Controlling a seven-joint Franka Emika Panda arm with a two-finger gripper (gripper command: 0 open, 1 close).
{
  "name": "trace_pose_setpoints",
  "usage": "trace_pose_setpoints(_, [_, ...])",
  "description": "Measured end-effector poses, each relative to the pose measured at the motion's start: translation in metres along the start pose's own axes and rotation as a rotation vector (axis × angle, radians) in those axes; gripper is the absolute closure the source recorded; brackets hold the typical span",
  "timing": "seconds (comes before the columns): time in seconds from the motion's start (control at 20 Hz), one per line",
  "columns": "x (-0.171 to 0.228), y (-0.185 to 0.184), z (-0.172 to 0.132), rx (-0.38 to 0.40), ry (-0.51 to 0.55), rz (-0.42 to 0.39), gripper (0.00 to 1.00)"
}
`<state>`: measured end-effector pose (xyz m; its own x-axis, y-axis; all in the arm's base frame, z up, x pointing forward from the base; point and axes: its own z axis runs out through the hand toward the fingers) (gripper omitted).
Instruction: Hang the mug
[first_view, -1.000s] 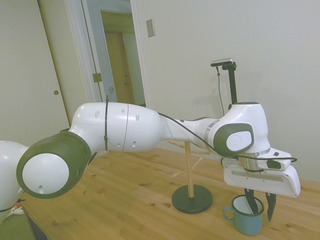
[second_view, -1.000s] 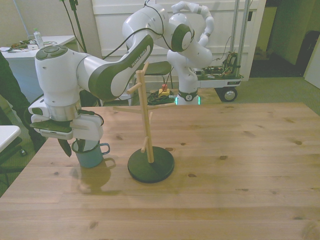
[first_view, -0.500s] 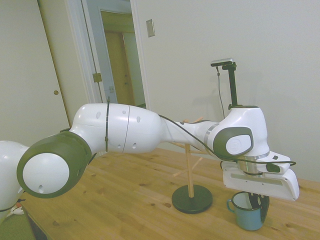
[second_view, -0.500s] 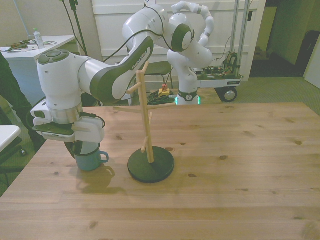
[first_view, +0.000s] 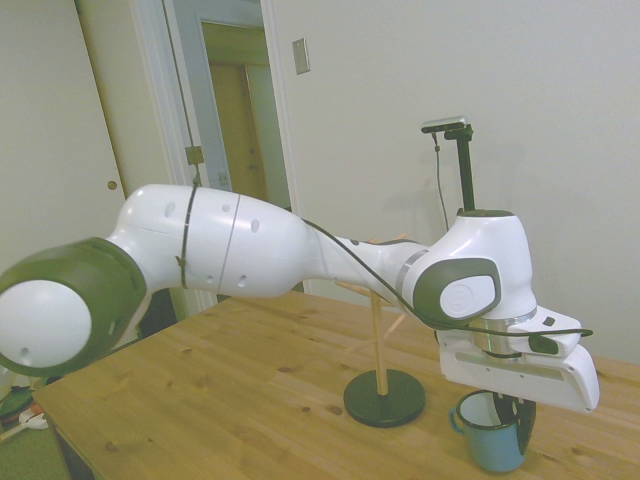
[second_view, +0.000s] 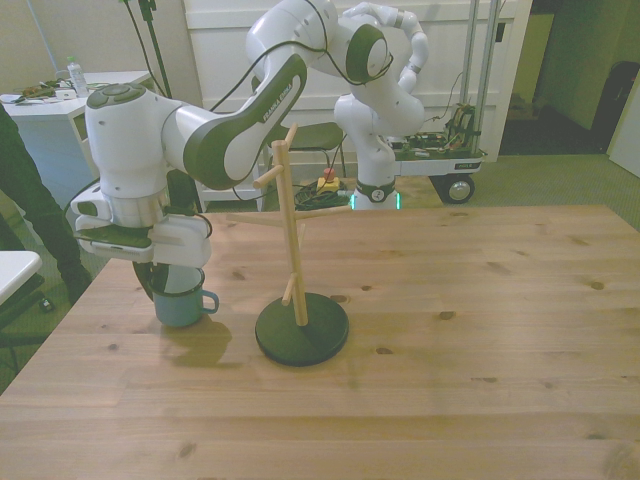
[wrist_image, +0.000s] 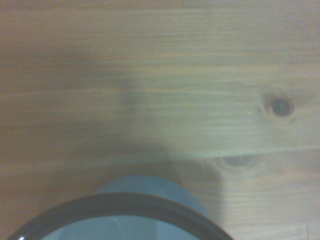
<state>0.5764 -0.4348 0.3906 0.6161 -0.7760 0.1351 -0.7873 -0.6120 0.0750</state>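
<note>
We have the claw (first_view: 512, 425) down over the mug (first_view: 490, 433), fingers astride its wall and seemingly clenched on it, the mug resting on the table (second_view: 480, 330) beside the rack (second_view: 298, 270), ready for lifting.

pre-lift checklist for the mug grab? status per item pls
1. Gripper down at the mug, one finger inside the rim and one outside the wall in the side view: ok.
2. Fingers clamped on the wall: ok.
3. Mug upright on the table: ok.
4. Handle free, pointing toward the rack: ok.
5. Rack upright on its dark base, pegs bare: ok.
6. Mug standing apart from the rack base: ok.
</note>
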Motion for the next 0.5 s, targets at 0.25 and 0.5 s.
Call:
trace_pose_setpoints(0.25, [-0.040, 0.024, -0.023, 0.042, -0.001, -0.019, 1.00])
trace_pose_setpoints(0.5, [-0.095, 0.028, -0.042, 0.070, -0.002, -0.062, 1.00])
